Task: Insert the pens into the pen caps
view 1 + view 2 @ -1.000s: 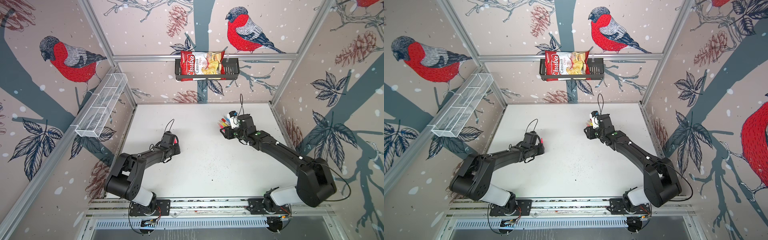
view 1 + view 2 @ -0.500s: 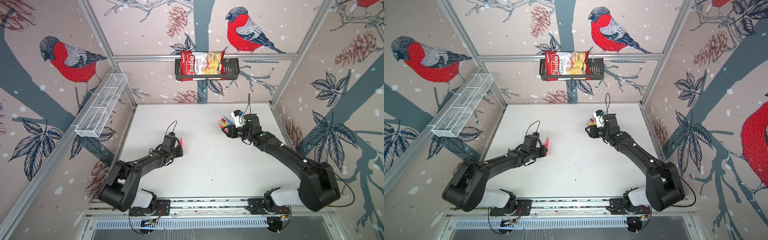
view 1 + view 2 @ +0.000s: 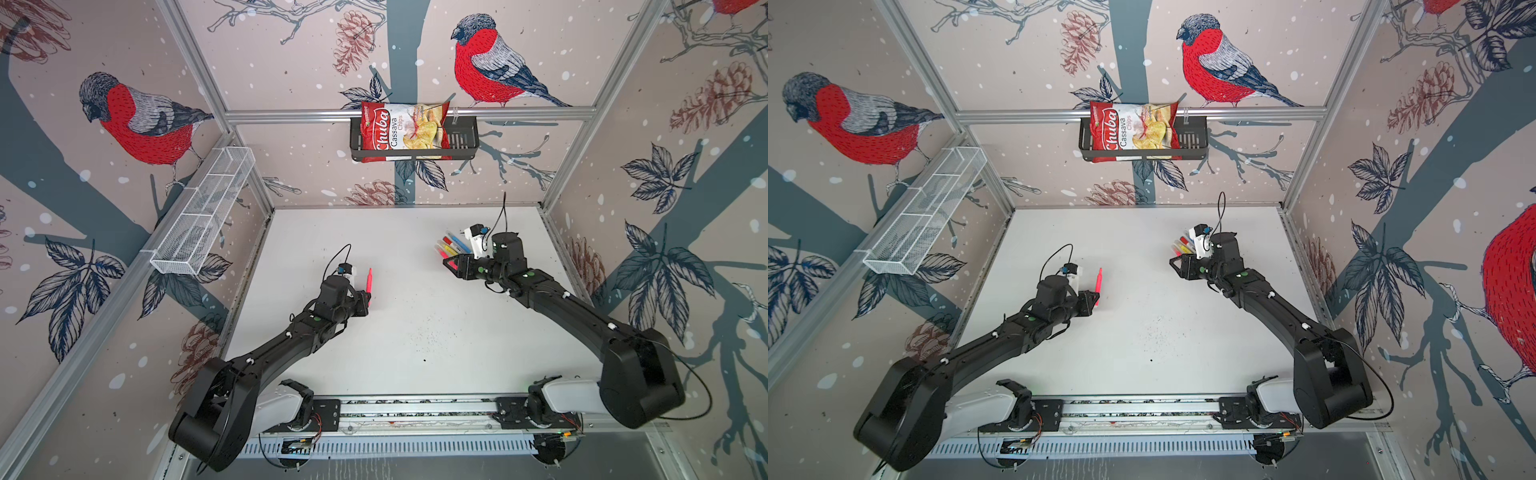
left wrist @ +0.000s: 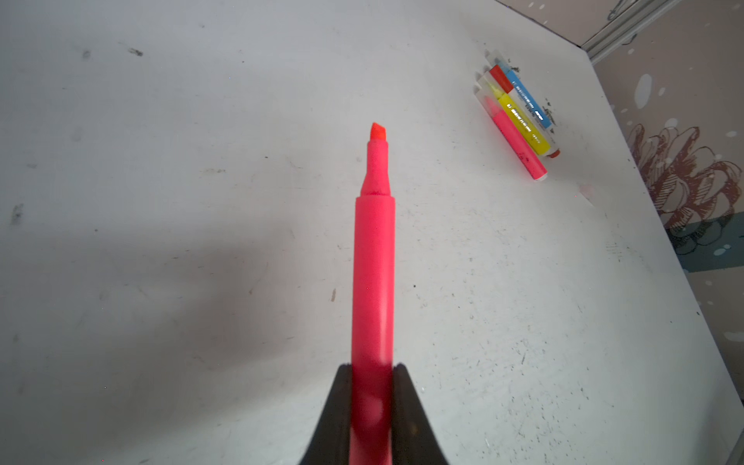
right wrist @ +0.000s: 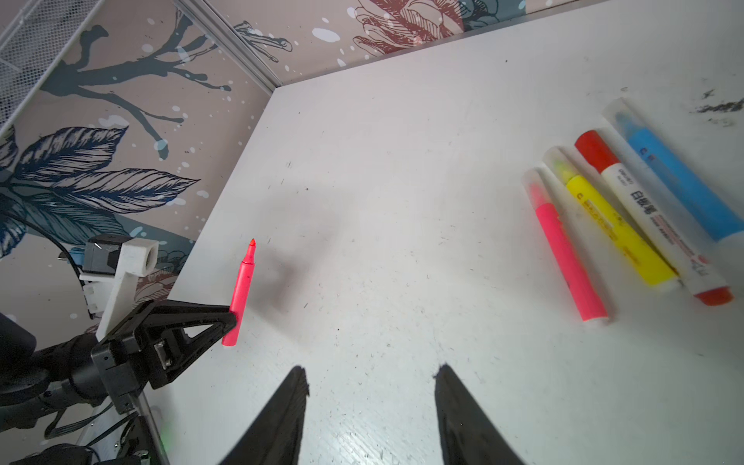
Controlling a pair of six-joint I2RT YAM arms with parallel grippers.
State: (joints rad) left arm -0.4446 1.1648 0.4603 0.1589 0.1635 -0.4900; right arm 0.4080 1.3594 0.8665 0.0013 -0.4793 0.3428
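Observation:
My left gripper (image 4: 372, 374) is shut on the rear end of an uncapped neon pink pen (image 4: 372, 261), whose chisel tip points away from the wrist. In both top views that pen (image 3: 368, 282) (image 3: 1098, 284) stands tilted above the table's left-middle, in my left gripper (image 3: 367, 301) (image 3: 1094, 299). Four more pens lie side by side at the back right: pink (image 5: 567, 245), yellow (image 5: 612, 229), white-barrelled (image 5: 660, 225) and blue (image 5: 684, 181). Each wears a cap: translucent pen caps (image 5: 557, 161) and one red cap (image 5: 594, 151). Beside that row my right gripper (image 5: 370, 374) (image 3: 451, 266) hovers open and empty.
A wire mesh basket (image 3: 203, 216) hangs on the left wall. A black basket (image 3: 465, 137) with a chips bag (image 3: 403, 133) hangs on the back wall. Walls close the table (image 3: 415, 332) in on three sides. A faint pinkish shape (image 4: 586, 192) lies near the pens' tails.
My left gripper has closed on the pink pen and carried it a little toward the middle of the table. The right arm has shifted only slightly.

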